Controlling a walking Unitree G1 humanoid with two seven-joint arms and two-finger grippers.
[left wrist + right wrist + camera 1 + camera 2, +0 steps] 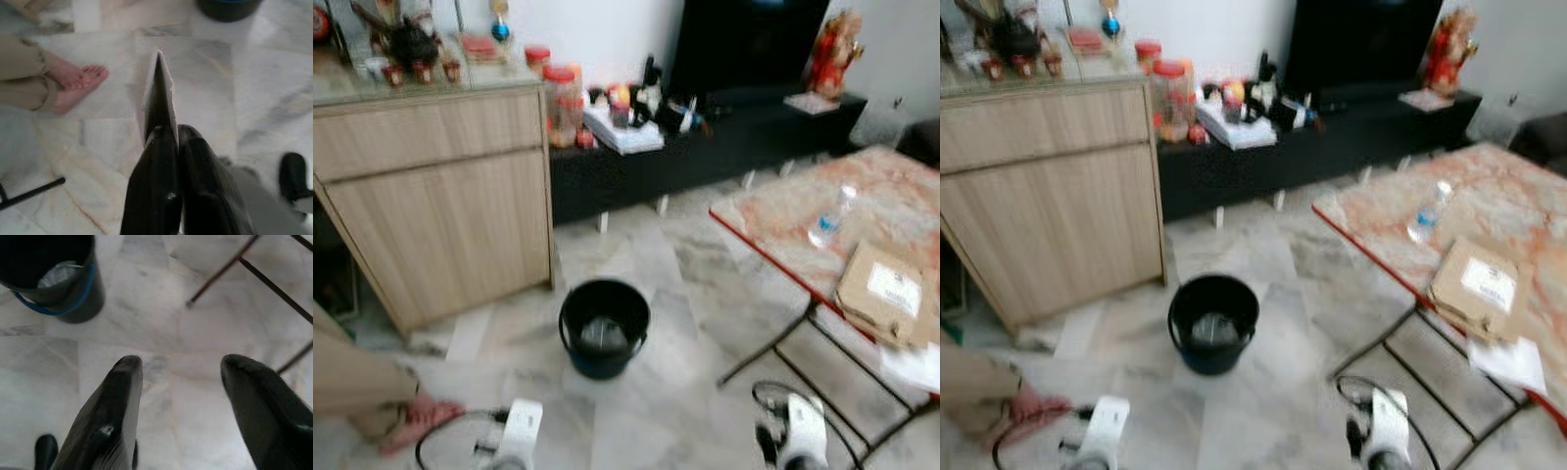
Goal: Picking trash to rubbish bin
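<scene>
L fingers [168, 147] pressed together on a thin flat sheet [157, 93], prob. paper or card, edge-on and sticking out past the tips, low over the marble floor [656, 274]. R fingers [181, 382] spread apart, nothing between, also low. Black bin [604, 327] stands on the floor ahead of both, between them, w/ something pale inside. A person's bare foot [73, 83] is beside the L fingers. Worktop [783, 211] past the R fingers carries a plastic bottle [829, 219] and cardboard box [889, 292].
</scene>
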